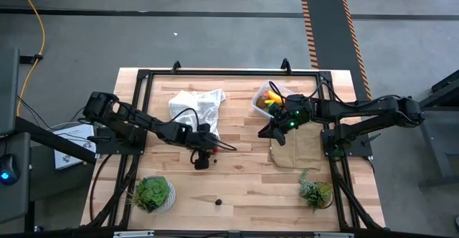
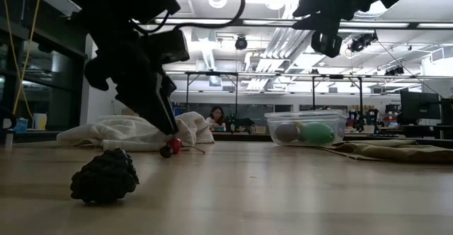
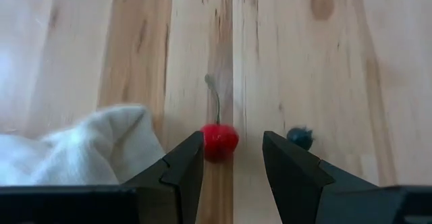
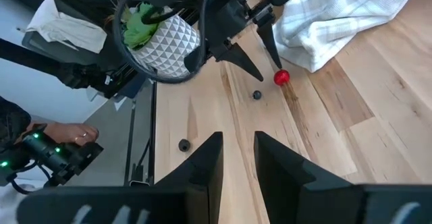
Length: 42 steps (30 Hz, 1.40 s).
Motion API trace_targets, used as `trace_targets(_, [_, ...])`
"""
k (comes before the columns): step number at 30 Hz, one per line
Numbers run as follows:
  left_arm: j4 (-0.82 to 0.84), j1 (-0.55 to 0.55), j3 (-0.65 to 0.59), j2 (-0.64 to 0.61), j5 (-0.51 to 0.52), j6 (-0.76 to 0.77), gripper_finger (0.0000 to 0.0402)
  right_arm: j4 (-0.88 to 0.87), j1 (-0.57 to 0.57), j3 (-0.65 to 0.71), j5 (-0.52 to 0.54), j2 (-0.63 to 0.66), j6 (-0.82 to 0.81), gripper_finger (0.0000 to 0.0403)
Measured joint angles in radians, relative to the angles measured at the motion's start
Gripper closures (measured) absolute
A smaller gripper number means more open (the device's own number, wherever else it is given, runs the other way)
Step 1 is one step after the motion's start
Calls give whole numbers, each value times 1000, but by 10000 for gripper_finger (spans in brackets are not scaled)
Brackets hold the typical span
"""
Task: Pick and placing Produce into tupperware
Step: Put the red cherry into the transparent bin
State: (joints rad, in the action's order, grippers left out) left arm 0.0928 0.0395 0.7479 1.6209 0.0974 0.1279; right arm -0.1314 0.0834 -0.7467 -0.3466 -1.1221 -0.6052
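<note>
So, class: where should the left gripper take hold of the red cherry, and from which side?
Grip the cherry by its round body, not the thin stem. It lies on the table beside the white cloth, so come from above. The open left gripper probably needs shifting toward the cloth to centre on it.

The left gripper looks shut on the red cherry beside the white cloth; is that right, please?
Not quite: the left gripper is open, its fingers either side of the red cherry, which lies on the table beside the white cloth. The left wrist view shows it.
</note>
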Motion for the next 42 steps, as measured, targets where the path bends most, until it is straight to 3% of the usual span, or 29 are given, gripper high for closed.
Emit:
trace_targets(17, [5,-45,0,1,-12,36,261,0,0,0,0,0,0,327])
trace_targets(26, [-3,-63,-1,17,-104,10,261,0,0,0,0,0,0,327])
trace_targets(42, [-26,-66,-1,38,-89,8,261,0,0,0,0,0,-6,327])
